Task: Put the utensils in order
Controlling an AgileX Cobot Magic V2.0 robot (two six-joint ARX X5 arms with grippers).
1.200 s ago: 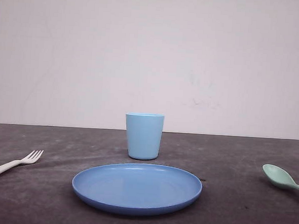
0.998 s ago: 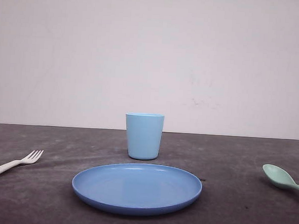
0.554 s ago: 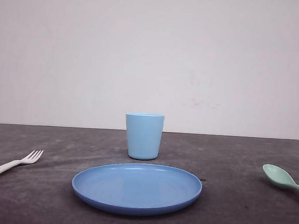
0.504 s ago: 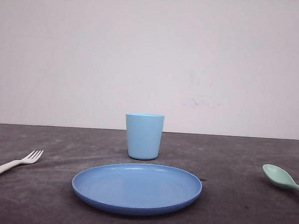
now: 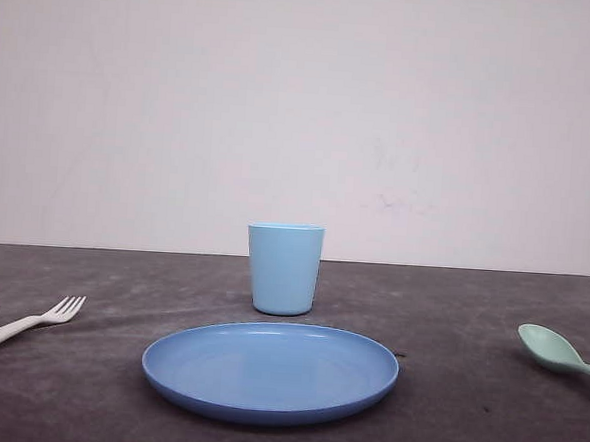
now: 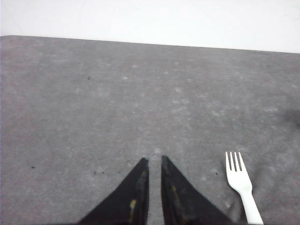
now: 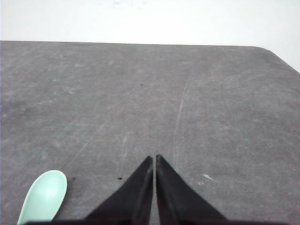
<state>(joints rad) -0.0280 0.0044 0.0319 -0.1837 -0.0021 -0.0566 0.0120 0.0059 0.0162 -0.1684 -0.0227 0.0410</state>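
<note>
Bench (image 5: pixel 464 412) top is dark grey and a bit scuffed, with pale smudges and thin light scratches across it (the scratches show best in the right wrist view). Behind it stands a plain pale wall (image 5: pixel 302 111) with a few faint marks. The far edge of the bench meets the wall in a straight line.

In the middle of the bench sits a round blue plate (image 5: pixel 270 371), lying flat with nothing on it. Just behind the plate stands a light blue cup (image 5: pixel 284 268), upright, apart from the plate.

The white fork (image 5: pixel 23 326) lies flat on the bench, well to the left of the plate, with its prongs pointing toward the middle. The mint-green spoon (image 5: pixel 557 352) lies flat well to the right of the plate, bowl up and toward the middle, and its handle runs off the edge of the picture.

In the left wrist view the left tool (image 6: pixel 154 161) hangs over bare bench, its two black fingers almost together with a thin gap and nothing between them. The fork (image 6: pixel 242 183) lies near it, not touching.

In the right wrist view the right tool (image 7: pixel 154 158) has its black fingers pressed close, holding nothing. The spoon (image 7: pixel 45 196) bowl lies near it, apart from the fingers.
</note>
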